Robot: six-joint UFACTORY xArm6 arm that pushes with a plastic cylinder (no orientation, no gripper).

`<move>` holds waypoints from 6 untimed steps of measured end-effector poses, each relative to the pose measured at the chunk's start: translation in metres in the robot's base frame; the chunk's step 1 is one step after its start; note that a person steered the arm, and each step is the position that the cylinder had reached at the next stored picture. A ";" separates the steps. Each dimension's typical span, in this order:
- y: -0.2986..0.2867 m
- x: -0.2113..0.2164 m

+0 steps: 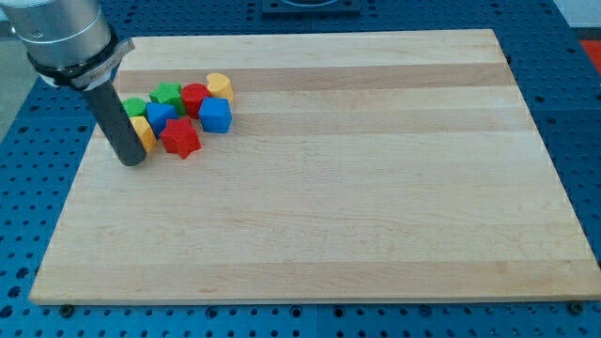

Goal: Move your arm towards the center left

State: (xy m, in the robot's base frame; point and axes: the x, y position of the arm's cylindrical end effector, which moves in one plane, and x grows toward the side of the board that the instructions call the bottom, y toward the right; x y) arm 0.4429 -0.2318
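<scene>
My tip (131, 161) rests on the wooden board (319, 207) near its left edge, at the view's upper left. It stands just left of a cluster of blocks and touches or nearly touches a yellow block (144, 132), which the rod partly hides. The cluster holds a red star (180, 138), a small blue block (160, 115), a blue cube (216, 115), a red cylinder (194, 97), a green star (168, 94), a green block (135, 106) and a yellow block (220, 86).
The board lies on a blue perforated table (573, 75). The arm's grey body (61, 33) hangs over the board's upper left corner.
</scene>
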 end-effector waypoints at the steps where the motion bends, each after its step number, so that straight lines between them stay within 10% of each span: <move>1: 0.000 0.002; 6: -0.037 -0.077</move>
